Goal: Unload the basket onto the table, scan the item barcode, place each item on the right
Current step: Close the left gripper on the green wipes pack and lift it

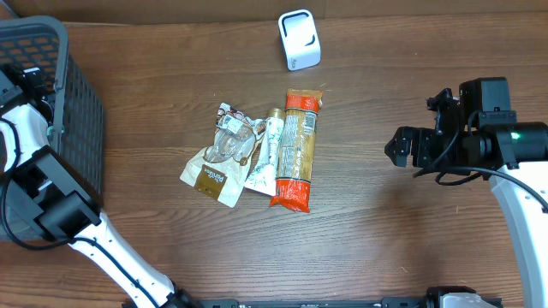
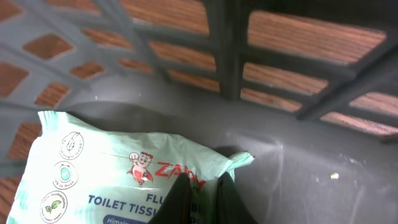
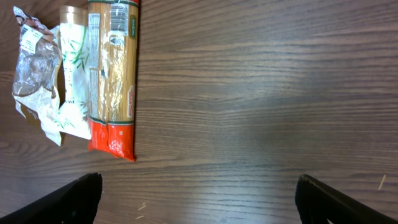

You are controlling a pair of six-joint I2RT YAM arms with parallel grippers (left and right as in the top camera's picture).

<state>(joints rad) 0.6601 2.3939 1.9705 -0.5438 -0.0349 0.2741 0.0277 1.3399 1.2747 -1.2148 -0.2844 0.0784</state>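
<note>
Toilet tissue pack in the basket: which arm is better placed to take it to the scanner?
Left. The left gripper is shut on the toilet tissue pack inside the basket; the right gripper hangs open and empty over the table, away from it.

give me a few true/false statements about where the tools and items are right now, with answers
1. The left tool is shut on the green tissue pack inside the basket. True.
2. The right tool grips the spaghetti pack. False: it is open and empty, and the pack lies on the table.
3. The white scanner sits in the basket. False: it stands on the table, apart from the pile of items.
4. A tube lies right beside the spaghetti pack. True.
</note>
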